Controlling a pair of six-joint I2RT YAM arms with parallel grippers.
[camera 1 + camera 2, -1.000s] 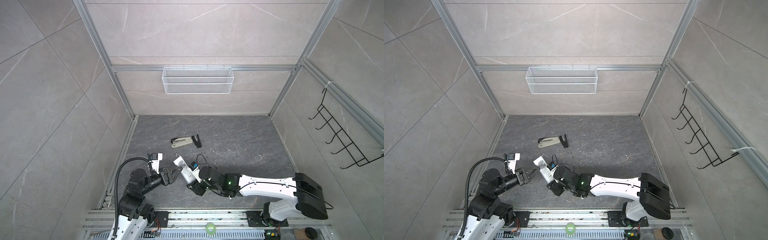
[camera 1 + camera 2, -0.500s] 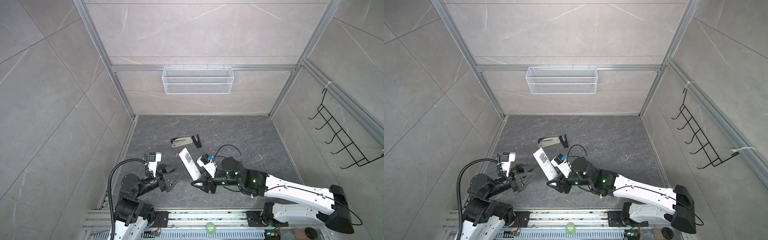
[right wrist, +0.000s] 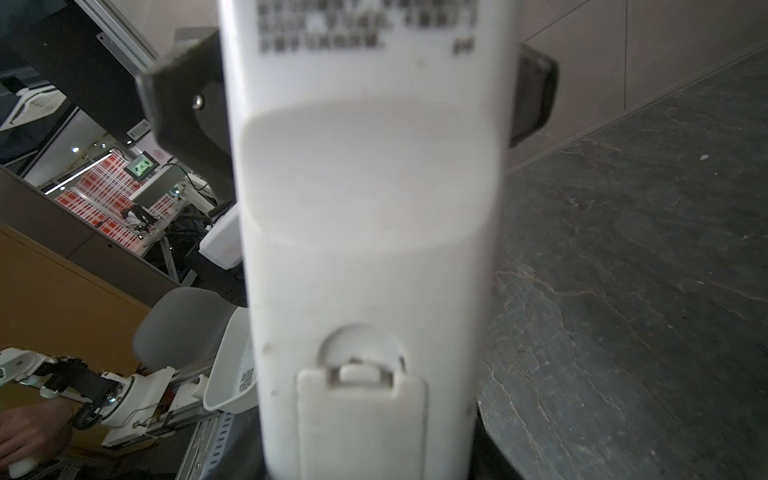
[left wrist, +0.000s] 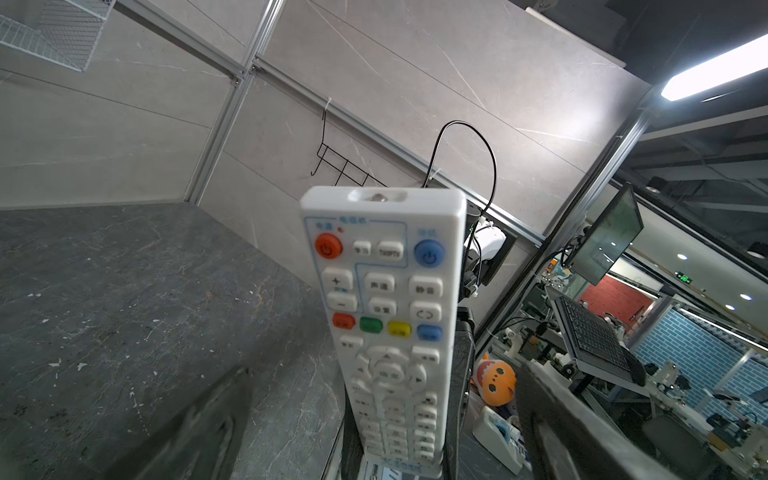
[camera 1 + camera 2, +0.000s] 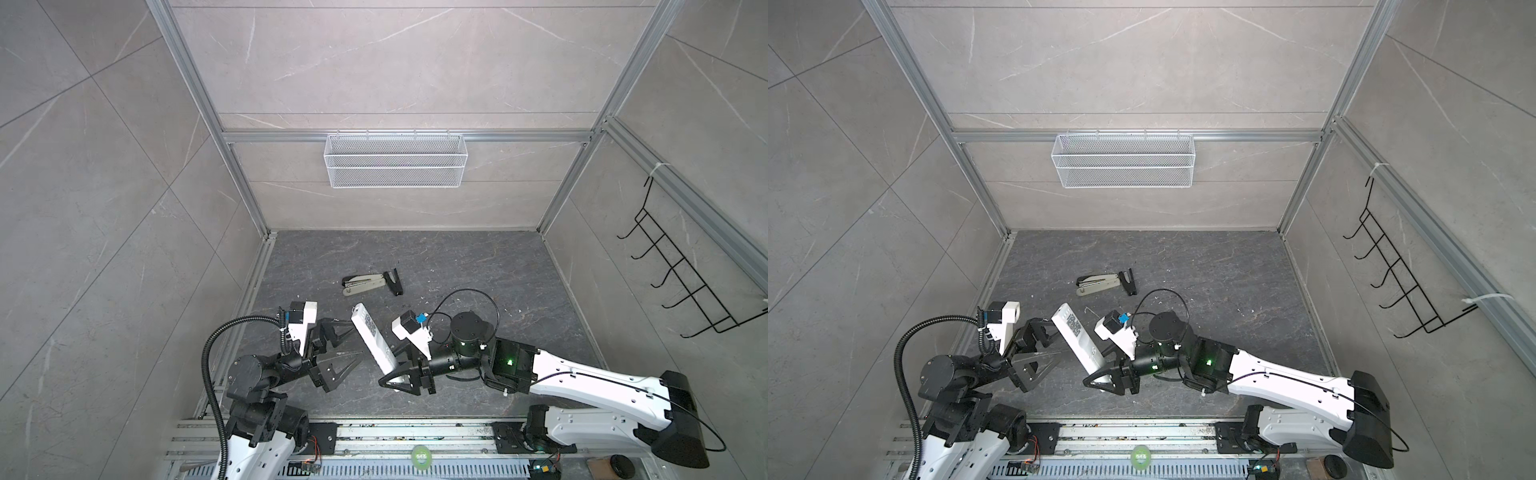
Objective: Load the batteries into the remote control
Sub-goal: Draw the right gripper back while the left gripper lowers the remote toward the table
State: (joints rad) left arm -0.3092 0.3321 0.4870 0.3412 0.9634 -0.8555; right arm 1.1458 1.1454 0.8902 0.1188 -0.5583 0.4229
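Remote [image 5: 371, 338] held off counter [image 5: 457, 266], short of stapler [image 5: 362, 284], long axis slanting toward it. Right gripper [image 5: 395, 376] clamps its lower end; left gripper [image 5: 353, 343] spread wide, empty, just beside button face. Batteries unseen.

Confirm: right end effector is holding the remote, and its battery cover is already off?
No: the battery cover is on, seated in the remote's back, as the right wrist view shows. The right end effector does hold the remote.

The slim white remote control [image 5: 371, 340] is tilting in mid-air, printed back facing up, coloured-key end raised, battery cover [image 3: 361, 415] sitting shut, its lower end being pinched in the right gripper [image 5: 392, 374].
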